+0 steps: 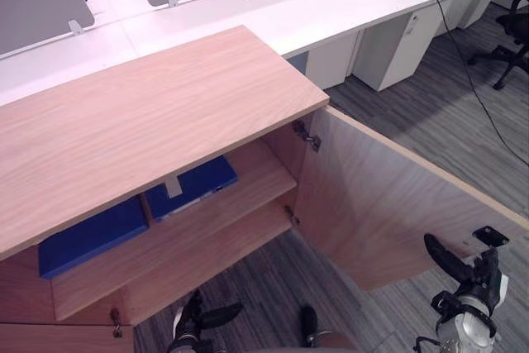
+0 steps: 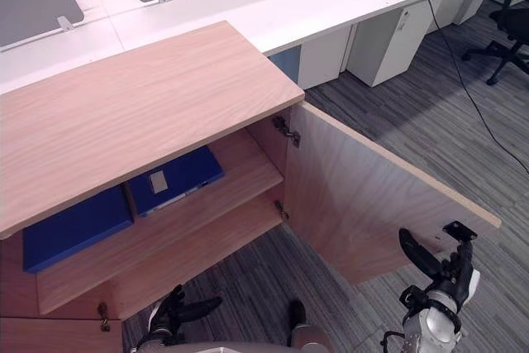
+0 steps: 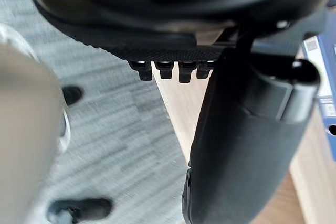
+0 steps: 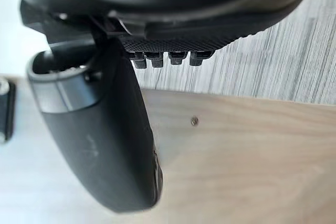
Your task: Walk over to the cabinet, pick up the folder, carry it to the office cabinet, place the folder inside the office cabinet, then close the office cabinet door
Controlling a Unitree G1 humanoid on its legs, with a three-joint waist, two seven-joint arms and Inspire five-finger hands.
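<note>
While its fingers show as short, loose stubs beside a straight thumb and close on nothing, the right hand (image 1: 475,274) hangs low just beside the free edge of the open cabinet door (image 1: 388,204). Its wrist view shows the door's pale wood close past the thumb; whether they touch cannot be told. The left hand (image 1: 192,324) is low in front of the cabinet's open side, its fingers likewise slack and empty, over the grey carpet (image 1: 430,113).

Inside the office cabinet (image 1: 149,121), the blue folder (image 1: 198,181) with a white label lies flat on the upper shelf (image 1: 240,204), near the door hinge. A second blue folder (image 1: 91,237) lies on the same shelf, past an upright divider. Behind the cabinet run white desks (image 1: 331,6), with an office chair (image 1: 512,31) well apart.
</note>
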